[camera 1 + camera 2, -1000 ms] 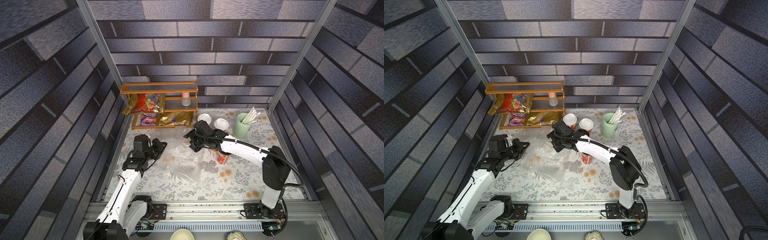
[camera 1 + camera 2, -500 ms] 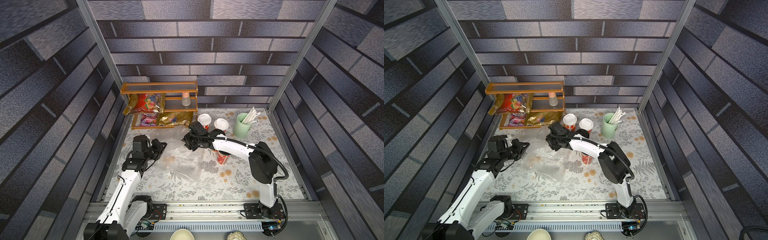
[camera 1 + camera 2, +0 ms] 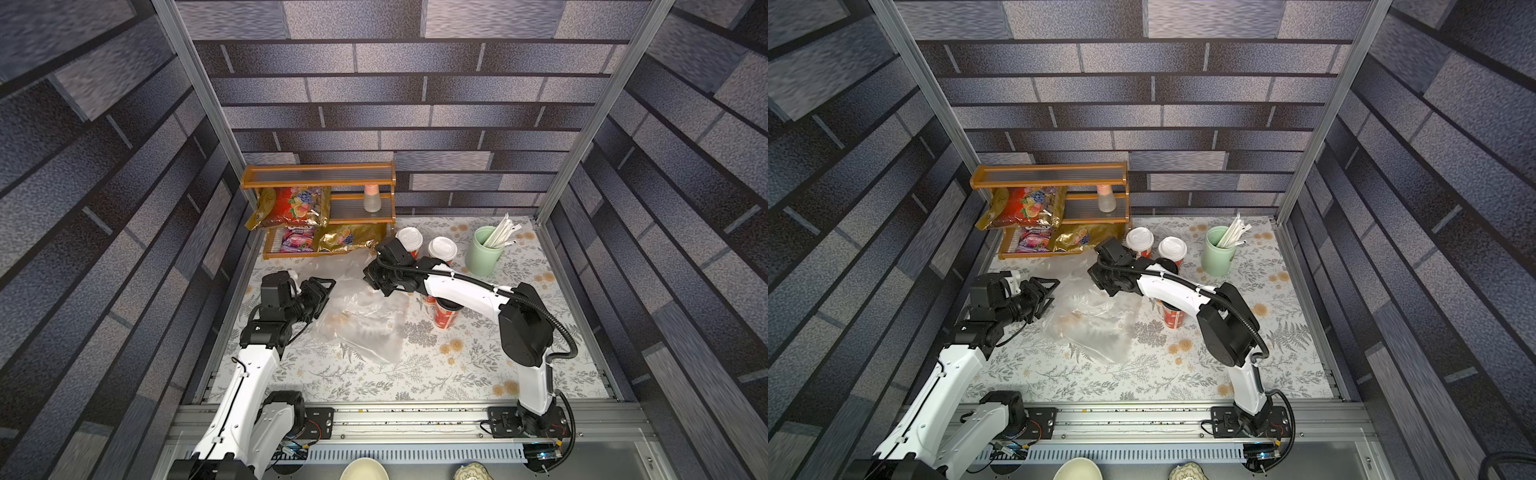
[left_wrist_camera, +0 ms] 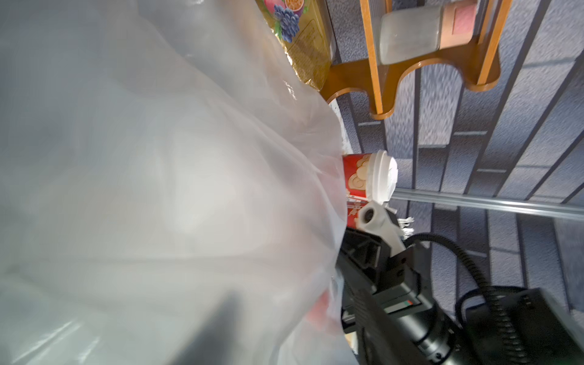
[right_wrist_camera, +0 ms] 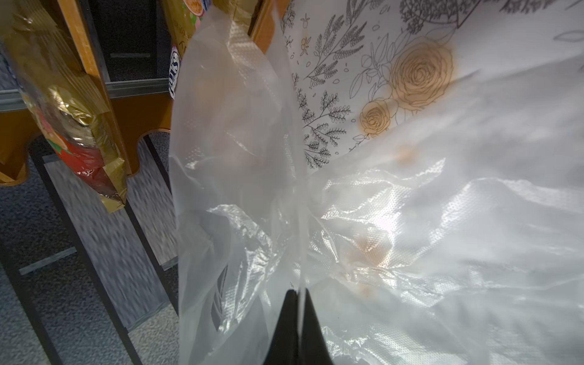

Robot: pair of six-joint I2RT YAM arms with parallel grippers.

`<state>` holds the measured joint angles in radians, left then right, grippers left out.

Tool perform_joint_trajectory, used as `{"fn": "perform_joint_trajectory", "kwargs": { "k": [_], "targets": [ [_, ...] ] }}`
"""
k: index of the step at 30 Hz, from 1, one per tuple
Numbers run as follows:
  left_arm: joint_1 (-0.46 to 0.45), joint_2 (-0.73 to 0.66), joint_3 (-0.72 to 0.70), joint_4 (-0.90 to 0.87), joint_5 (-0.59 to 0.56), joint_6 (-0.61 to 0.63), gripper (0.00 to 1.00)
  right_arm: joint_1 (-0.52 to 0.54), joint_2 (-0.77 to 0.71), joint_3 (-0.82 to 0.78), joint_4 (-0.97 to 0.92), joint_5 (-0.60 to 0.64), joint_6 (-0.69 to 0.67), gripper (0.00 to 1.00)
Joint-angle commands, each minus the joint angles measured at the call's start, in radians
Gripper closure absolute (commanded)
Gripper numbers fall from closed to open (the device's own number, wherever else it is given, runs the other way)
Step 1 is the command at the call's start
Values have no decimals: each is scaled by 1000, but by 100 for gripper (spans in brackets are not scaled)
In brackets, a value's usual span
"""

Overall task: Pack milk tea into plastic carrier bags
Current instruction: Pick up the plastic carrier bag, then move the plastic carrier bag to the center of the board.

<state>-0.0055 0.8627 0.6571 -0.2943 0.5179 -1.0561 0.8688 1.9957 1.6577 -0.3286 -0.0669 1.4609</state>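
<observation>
Reaching toward the bag's edge in front of the shelf (image 3: pixel 318 176), the left gripper (image 3: pixel 323 291) has its jaws spread and pinches nothing that shows. The bag (image 3: pixel 365 328) lies crumpled before the shelf. It looks thin, limp and slippery, so it is best taken by a handle loop or the mouth rim, not the loose middle. The right gripper (image 5: pixel 297 298) is closed on a fold of the bag's film. The cups (image 3: pixel 409 241) stand beside the shelf's end, all outside the bag. They look light, tippy and easily crushed, so a gentle hold mid-wall seems wise.
</observation>
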Motion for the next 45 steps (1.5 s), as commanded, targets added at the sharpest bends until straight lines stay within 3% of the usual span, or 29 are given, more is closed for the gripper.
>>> {"fn": "perform_joint_trajectory", "kwargs": {
  "k": [1,9,16,26,31,39,45],
  "targets": [
    [5,-26,71,-105,22,88,29,-10,-83,95,-110,72,-178,100],
    [-44,-7,206,-221,59,232,22,-43,-186,300,-333,143,-516,100],
    [-289,109,322,-253,-28,318,22,-56,-353,374,-480,352,-727,100],
    [-586,347,380,-226,-41,325,25,-93,-656,235,-542,720,-897,100],
    [-685,400,382,-159,34,311,19,-101,-758,158,-590,871,-961,100],
    [-840,632,421,-227,-5,331,22,-102,-903,87,-575,961,-987,100],
    [-818,767,434,-243,-29,373,22,-102,-908,85,-576,939,-984,100]
  ]
}}
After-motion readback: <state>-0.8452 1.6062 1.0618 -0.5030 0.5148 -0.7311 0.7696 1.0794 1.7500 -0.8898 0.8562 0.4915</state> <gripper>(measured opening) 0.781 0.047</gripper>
